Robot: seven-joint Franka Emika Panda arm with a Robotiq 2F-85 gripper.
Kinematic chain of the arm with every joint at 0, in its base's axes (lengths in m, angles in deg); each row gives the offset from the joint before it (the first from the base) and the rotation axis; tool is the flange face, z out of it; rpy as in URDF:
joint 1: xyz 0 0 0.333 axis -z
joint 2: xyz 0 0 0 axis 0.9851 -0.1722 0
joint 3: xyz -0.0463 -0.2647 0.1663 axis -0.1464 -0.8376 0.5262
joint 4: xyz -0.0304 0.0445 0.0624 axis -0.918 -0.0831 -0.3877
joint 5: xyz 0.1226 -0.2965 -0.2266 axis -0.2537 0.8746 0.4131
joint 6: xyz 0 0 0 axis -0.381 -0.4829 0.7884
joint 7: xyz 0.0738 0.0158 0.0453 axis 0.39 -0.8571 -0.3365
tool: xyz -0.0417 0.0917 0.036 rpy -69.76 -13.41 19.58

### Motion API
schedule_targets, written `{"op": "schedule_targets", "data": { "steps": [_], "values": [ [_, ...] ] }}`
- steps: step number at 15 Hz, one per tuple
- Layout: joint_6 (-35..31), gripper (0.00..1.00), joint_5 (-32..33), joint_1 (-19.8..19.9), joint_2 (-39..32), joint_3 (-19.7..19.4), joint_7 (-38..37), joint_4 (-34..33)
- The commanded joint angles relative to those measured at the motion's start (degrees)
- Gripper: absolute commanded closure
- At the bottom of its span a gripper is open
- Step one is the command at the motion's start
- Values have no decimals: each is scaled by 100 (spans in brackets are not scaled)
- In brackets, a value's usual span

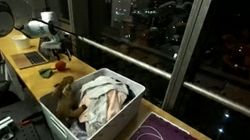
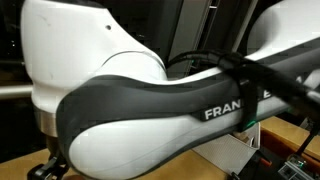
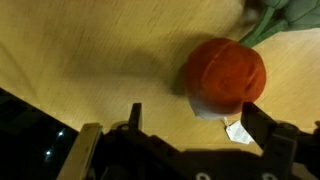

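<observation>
We see a red, round, matte ball (image 3: 225, 70) lying on the wooden tabletop (image 3: 90, 60), with a small white tag (image 3: 238, 130) at its near edge. The tool (image 3: 192, 112) hovers just near of it with its fingers spread wide, holding nothing. The ball sits ahead of the gap, closer to the right finger, and we cannot tell whether it touches. Being round, the ball shows no long axis; a green piece (image 3: 285, 22) lies at its far right side. In an exterior view this spot is at the far left of the tabletop, beyond the white bin (image 1: 132, 84) of clothes.
</observation>
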Motion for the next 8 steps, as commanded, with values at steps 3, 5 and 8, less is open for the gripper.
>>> {"op": "schedule_targets", "data": {
  "steps": [3,5,8],
  "values": [
    [751,0,-505,13,-1050,232,213,-1575],
    [769,22,-1009,-105,-1096,-84,304,-1647],
    [942,42,-1315,-101,-1221,-185,319,-1925]
  ]
}}
